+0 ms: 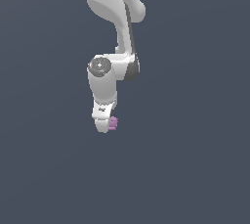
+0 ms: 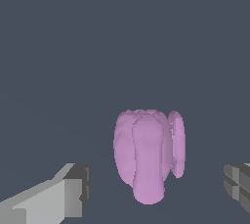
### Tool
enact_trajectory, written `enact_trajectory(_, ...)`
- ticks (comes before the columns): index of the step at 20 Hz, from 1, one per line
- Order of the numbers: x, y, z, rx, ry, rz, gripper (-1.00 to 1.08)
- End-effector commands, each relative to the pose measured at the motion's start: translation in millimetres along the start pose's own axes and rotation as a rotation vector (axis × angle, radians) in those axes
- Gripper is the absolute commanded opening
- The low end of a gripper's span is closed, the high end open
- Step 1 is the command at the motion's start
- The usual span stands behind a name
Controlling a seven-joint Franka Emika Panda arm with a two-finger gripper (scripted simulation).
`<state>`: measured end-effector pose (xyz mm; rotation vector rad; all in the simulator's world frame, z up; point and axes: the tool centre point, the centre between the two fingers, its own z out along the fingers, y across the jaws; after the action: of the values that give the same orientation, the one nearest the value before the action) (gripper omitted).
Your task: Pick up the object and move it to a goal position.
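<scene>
Wrist view shows our gripper [image 2: 156,193] spread wide, its fingers [image 2: 73,193] clear of the one pink object [image 2: 144,154] between them. We should centre, descend, then close squarely. Seemingly it rests on the floor [image 1: 195,169]. We count one object, one gripper.

Only non-task thing: flat, plain dark blue-grey surface [image 1: 195,169], matte, no markings, no texture. It spreads under and all round the gripper, filling both views edge to edge.
</scene>
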<state>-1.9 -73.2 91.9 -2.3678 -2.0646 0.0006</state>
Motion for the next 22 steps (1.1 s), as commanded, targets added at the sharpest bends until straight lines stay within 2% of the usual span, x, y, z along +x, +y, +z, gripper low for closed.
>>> enact_trajectory(1, 0, 0, 0, 0.000, 0.000, 0.000, 1.00)
enact_trajectory(12, 0, -1, 43, 0.000, 0.000, -0.005, 1.00)
enact_trajectory(17, 0, 0, 50, 0.000, 0.000, -0.005, 1.00)
enact_trajectory(18, 0, 0, 50, 0.000, 0.000, -0.005, -1.00)
enact_trajectory(22, 0, 0, 50, 0.000, 0.000, -0.005, -1.00)
